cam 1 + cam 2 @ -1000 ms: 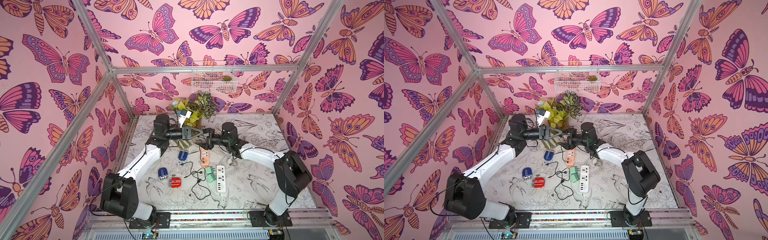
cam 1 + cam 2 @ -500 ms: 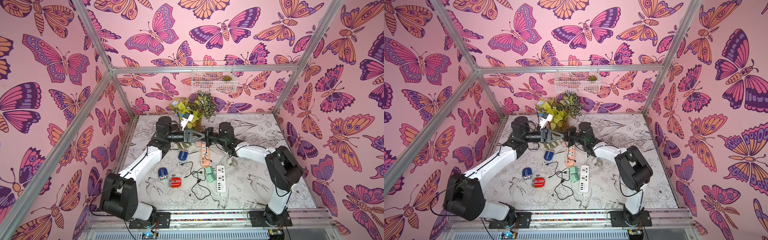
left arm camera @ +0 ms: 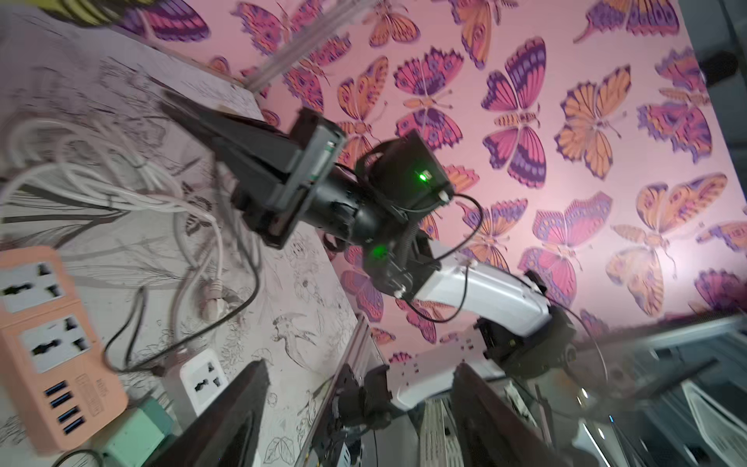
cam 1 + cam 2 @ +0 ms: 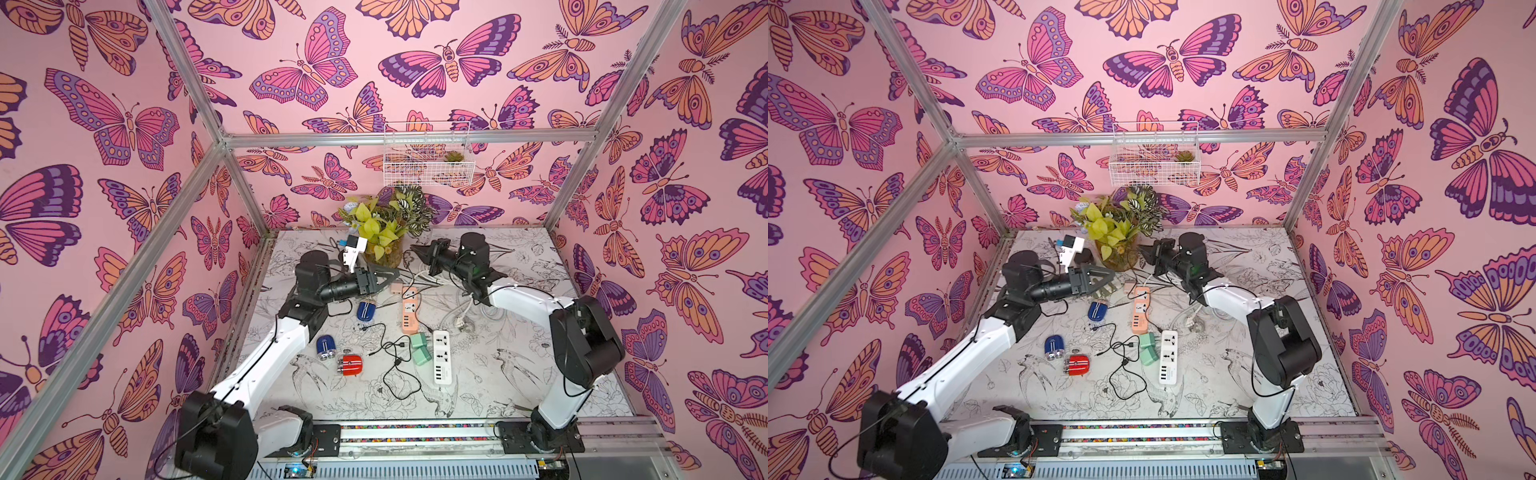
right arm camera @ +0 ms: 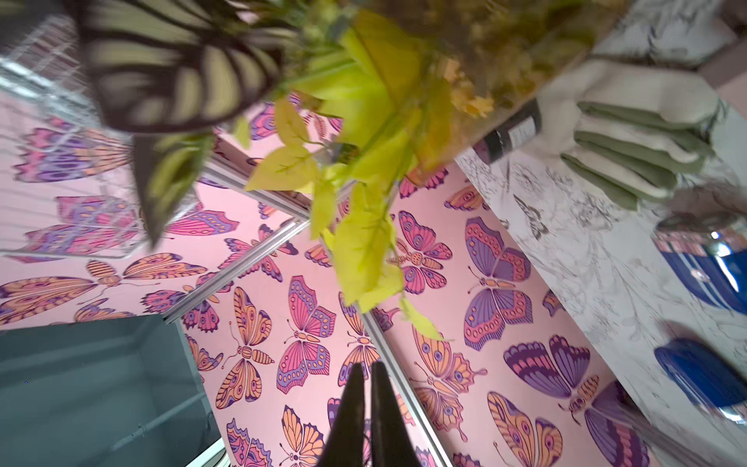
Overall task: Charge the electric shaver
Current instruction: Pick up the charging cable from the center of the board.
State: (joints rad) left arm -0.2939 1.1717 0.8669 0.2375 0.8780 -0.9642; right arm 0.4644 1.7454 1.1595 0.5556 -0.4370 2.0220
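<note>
Table (image 4: 519,374) with bird print, orange power strip (image 4: 409,307) lying mid-table. Left gripper (image 4: 392,280) hovers just beside the strip's far end, jaws spread — right gripper (image 4: 415,250) beyond that end, jaws pressed together. Blue electric shaver (image 4: 366,311) lies on the table just beside the strip, left-arm side; black cable (image 4: 384,347) coils near its other end.

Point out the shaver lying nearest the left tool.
The lone blue shaver by the left tool; the other blue shaver and the red shaver lie together, nearer the front.
</note>
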